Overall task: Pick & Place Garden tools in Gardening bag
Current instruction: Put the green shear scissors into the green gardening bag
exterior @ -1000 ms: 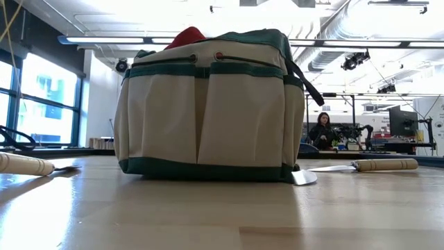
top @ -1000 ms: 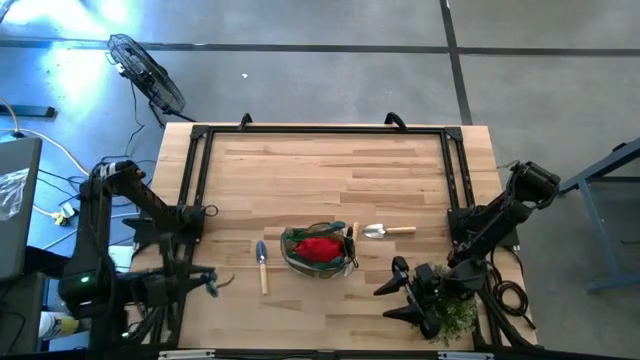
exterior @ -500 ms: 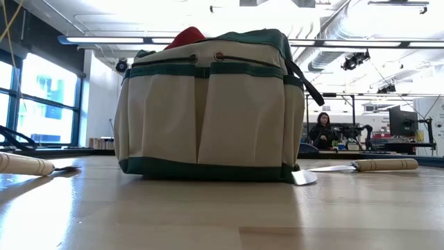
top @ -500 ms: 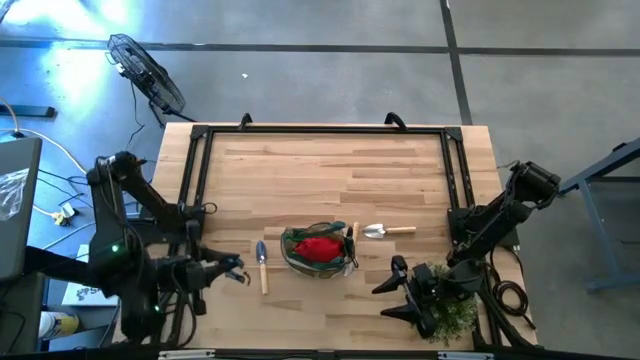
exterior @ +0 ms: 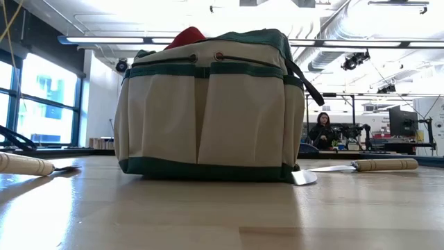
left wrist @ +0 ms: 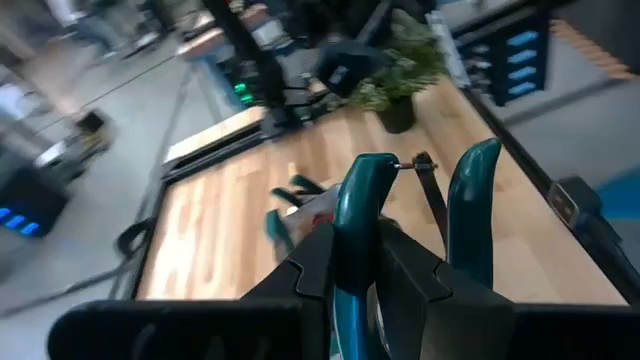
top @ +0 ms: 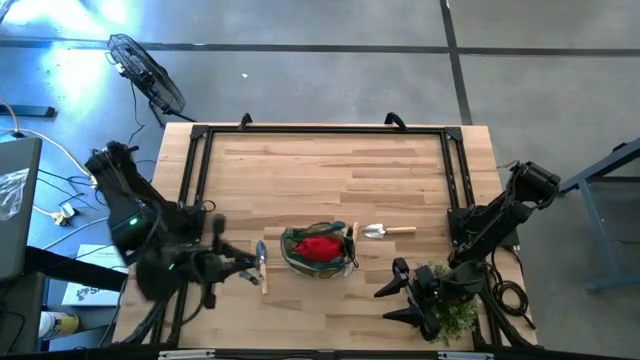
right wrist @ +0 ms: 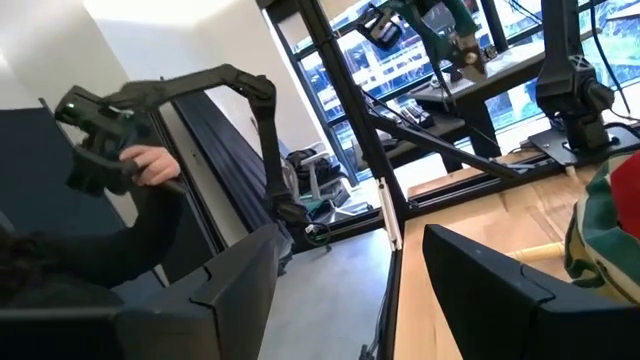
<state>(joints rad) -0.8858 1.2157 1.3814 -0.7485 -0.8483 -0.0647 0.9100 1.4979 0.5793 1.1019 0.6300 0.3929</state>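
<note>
While the overhead camera shows only a blur where the left pincer [top: 238, 268] hangs high over the table, its own wrist camera shows the pincer [left wrist: 358, 242] closed on green-handled shears [left wrist: 475, 200], the two curved handles standing up past the dark fingers. That arm reaches in from the table's left edge, bent at the elbow. Just beside the pincer lies a trowel [top: 262, 266] with a pale wooden handle; beyond it sits the round bag [top: 318, 250], a red glove [top: 320, 248] inside. On the bag's far side lies a second trowel [top: 386, 231].

From table height neither pincer shows: only the bag [exterior: 208, 104], red cloth [exterior: 189, 35] poking from its top, the trowels [exterior: 24, 164] [exterior: 364, 165] either side, and a seated person [exterior: 322, 130] far behind.

The right pincer [top: 395, 290] waits near the front right corner, fingers spread wide and holding nothing, a potted plant [top: 452, 312] just behind it. Its wrist camera catches a person's hand [right wrist: 150, 165] gripping a control arm off the table.
</note>
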